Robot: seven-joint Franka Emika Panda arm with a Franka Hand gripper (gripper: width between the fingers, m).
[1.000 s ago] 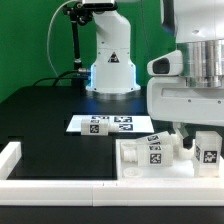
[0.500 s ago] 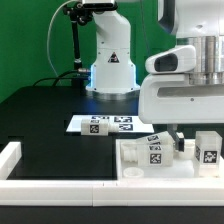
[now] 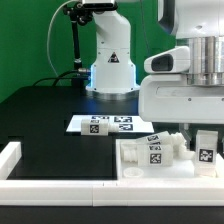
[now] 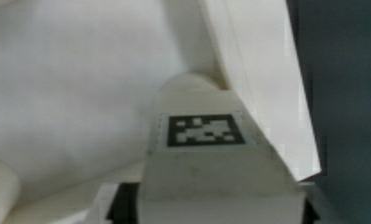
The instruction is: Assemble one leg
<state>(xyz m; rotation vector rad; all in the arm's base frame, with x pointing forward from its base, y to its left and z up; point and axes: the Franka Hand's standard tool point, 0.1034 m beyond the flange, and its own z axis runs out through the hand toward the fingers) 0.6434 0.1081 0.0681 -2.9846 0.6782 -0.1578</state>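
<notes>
Green backdrop and a black tabletop [image 3: 45, 115] frame the exterior view, with a white rail [image 3: 60, 188] running along the near edge. At the back stands the arm's base [image 3: 110, 55]; its bulky white wrist housing [image 3: 185, 85] fills the exterior view's right, hiding the gripper, whose fingers are partly closed, though whether they are moving cannot be told. On the table lies the marker board [image 3: 110, 124]. Nearer the camera sits the white block [image 3: 150, 158] with tagged raised parts. Just beside it, under the housing, stands the leg [image 3: 205, 150], upright, its tag facing the camera.

Close white surfaces crowd the wrist view; a tagged white part [image 4: 205, 135] sits centre frame, too near to identify, against a dark strip of table.
</notes>
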